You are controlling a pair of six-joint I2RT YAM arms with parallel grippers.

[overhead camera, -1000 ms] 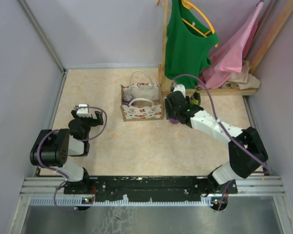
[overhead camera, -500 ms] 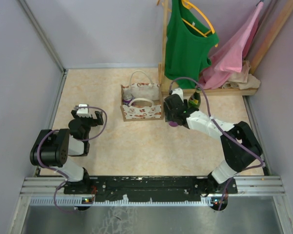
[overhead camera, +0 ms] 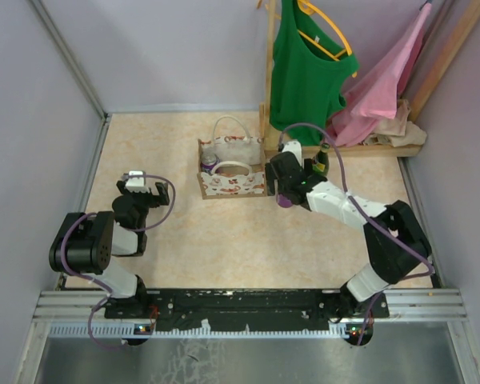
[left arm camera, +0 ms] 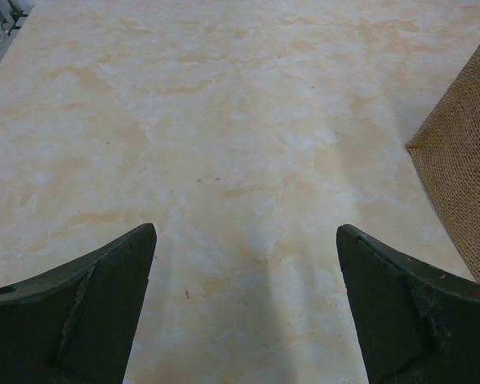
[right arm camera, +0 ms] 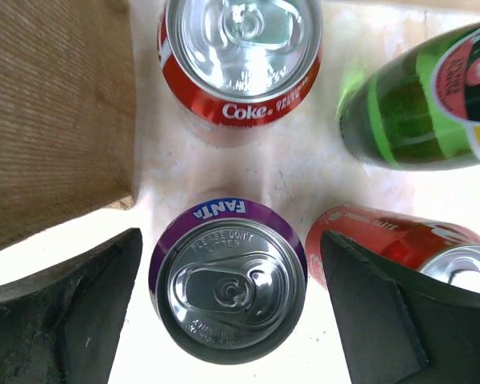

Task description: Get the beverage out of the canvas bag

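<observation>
The canvas bag (overhead camera: 232, 180) stands upright mid-table, and its beige wall (right arm camera: 56, 112) fills the upper left of the right wrist view. A beverage, a purple Fanta can (right arm camera: 228, 288), stands upright on the table just right of the bag (overhead camera: 284, 202). My right gripper (right arm camera: 230, 244) is open and straddles this can, with a gap on each side. Inside the bag, the top of another purplish can (overhead camera: 210, 162) shows. My left gripper (left arm camera: 246, 232) is open over bare table, left of the bag's corner (left arm camera: 464, 184).
A Coke can (right arm camera: 240, 56), a second red can (right arm camera: 400, 240) and a green bottle (right arm camera: 420, 104) stand close around the Fanta can. A wooden rack with a green top (overhead camera: 304, 72) and a pink garment (overhead camera: 384, 88) stands at the back right.
My right gripper's jaws have spread off the purple can, which now stands free on the table. The right arm shifted slightly left before that. The left arm has not moved.
</observation>
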